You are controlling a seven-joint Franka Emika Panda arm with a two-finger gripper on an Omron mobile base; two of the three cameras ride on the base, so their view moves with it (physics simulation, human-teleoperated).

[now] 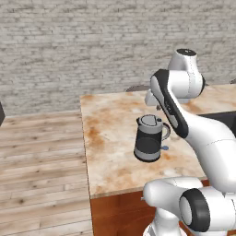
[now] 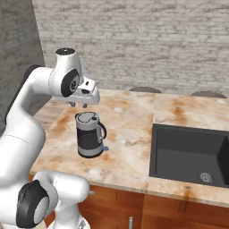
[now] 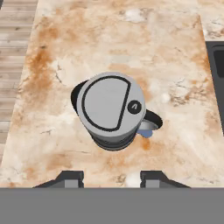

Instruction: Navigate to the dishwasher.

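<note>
The dishwasher is out of view. My gripper [image 3: 111,178] hangs open above the marble counter [image 3: 52,87], its two finger tips wide apart with nothing between them. In the right base view the gripper [image 2: 78,105] points down just over a grey and black electric kettle [image 2: 90,134]. That kettle [image 1: 149,138] stands upright near the counter's left end, and from above its round lid [image 3: 107,103] sits just ahead of the fingers.
A black sink [image 2: 188,154] is set into the counter to the kettle's right. Reddish-brown cabinet fronts [image 2: 134,208] run below the counter. Wooden floor [image 1: 41,161] lies open left of the counter, with a brick wall [image 1: 69,46] behind. Two stool tops [image 2: 145,90] show beyond the far edge.
</note>
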